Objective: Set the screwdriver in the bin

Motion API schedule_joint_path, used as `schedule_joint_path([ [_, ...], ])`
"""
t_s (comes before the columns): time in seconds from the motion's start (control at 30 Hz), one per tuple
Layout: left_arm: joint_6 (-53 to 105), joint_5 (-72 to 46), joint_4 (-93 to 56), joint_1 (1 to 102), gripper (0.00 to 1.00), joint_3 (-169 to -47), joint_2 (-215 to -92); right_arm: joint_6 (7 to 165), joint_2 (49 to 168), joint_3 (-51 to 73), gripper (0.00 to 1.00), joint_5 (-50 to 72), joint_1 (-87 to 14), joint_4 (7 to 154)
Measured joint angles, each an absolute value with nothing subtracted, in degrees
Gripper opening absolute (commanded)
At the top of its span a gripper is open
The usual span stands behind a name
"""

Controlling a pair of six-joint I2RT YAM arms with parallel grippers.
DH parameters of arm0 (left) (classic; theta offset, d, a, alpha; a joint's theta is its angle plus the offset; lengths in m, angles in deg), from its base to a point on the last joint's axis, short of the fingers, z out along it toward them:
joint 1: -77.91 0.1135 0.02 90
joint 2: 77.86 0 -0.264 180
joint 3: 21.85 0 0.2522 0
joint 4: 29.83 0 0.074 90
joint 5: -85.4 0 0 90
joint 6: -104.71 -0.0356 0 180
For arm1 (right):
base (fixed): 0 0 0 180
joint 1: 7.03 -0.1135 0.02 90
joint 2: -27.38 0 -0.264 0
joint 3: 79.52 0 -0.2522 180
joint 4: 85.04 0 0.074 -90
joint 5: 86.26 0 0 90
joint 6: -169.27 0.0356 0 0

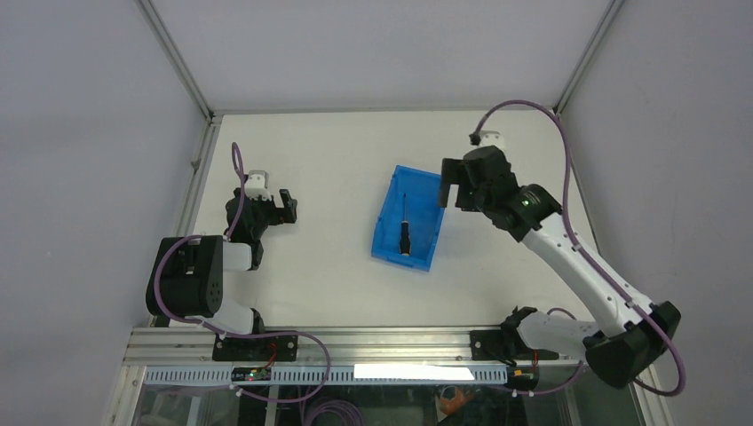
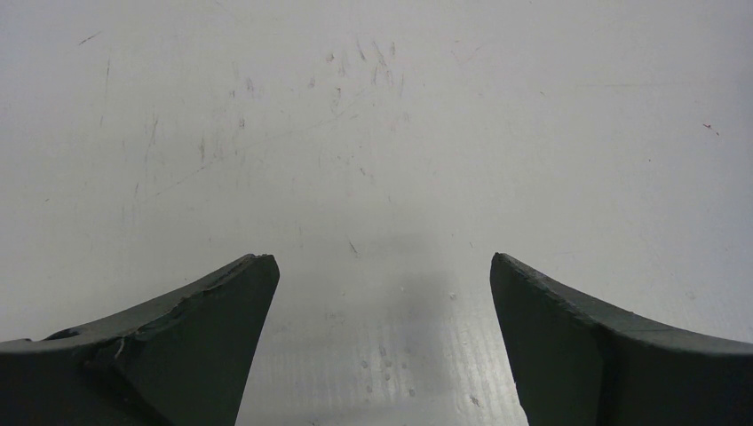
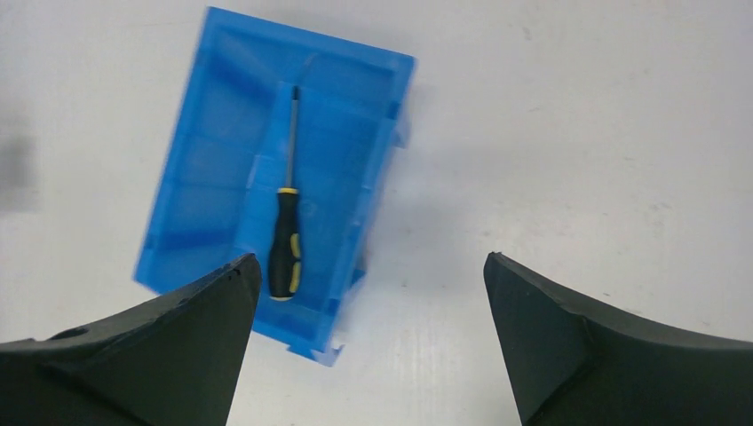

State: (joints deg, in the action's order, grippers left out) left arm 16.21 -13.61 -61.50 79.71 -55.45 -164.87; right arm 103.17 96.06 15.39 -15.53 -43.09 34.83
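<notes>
Looking at the right gripper [image 3: 371, 262] first, I see its two dark fingers [image 3: 169, 355] spread wide apart with nothing between them but white table [image 3: 577, 133] and one corner of the bin [image 3: 209, 169]. Just ahead of the finger on the left of the wrist view lies the screwdriver [image 3: 286, 235]. Its black handle, with the yellow end, is nearest that fingertip, and its thin shaft points away from the gripper along the blue floor. It rests flat inside the walls and touches neither finger. From above, the bin sits just beside this gripper, which hangs by the bin's far right corner rather than squarely over it. Across the table the left gripper [image 2: 382, 262] is well apart from all this. Its fingers [image 2: 160, 355] also stand open and empty, with only scuffed bare surface ahead of them. To my eye the job is as good as finished: the tool is in the container, lying settled, and neither arm holds anything. What remains, I would guess, is only for the right arm to draw back from the bin without clipping its rim. The raised wall nearest its fingers is the one thing it could catch on.
</notes>
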Motion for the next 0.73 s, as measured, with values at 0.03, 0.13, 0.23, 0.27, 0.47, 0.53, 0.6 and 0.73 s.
schedule_joint_path([
  [0.03, 16.2, -13.6, -61.5, 79.7, 0.99, -55.4, -164.9, 102.4, 93.1, 18.8, 0.99, -15.5, -41.3, 36.1],
  [0.13, 16.2, -13.6, -61.5, 79.7, 0.99, -55.4, -164.9, 101.0, 86.3, 27.1, 0.99, -15.5, -37.3, 39.5],
  [0.23, 16.2, -13.6, -61.5, 79.7, 0.99, -55.4, -164.9, 99.7, 80.9, 35.5, 0.99, -16.5, -35.5, 43.6],
  [0.27, 16.2, -13.6, -61.5, 79.7, 0.99, -55.4, -164.9, 99.2, 79.2, 38.6, 0.99, -17.1, -35.2, 45.4],
  [0.47, 16.2, -13.6, -61.5, 79.7, 0.99, -55.4, -164.9, 98.2, 71.4, 54.5, 0.99, -21.2, -35.1, 53.1],
  [0.53, 16.2, -13.6, -61.5, 79.7, 0.99, -55.4, -164.9, 98.6, 69.0, 57.4, 0.99, -23.0, -35.1, 54.6],
  [0.6, 16.2, -13.6, -61.5, 79.7, 0.99, -55.4, -164.9, 98.7, 67.5, 58.5, 0.99, -24.0, -35.1, 55.7],
  [0.73, 16.2, -13.6, -61.5, 79.7, 0.99, -55.4, -164.9, 98.9, 64.2, 60.5, 0.99, -24.9, -35.0, 60.6],
])
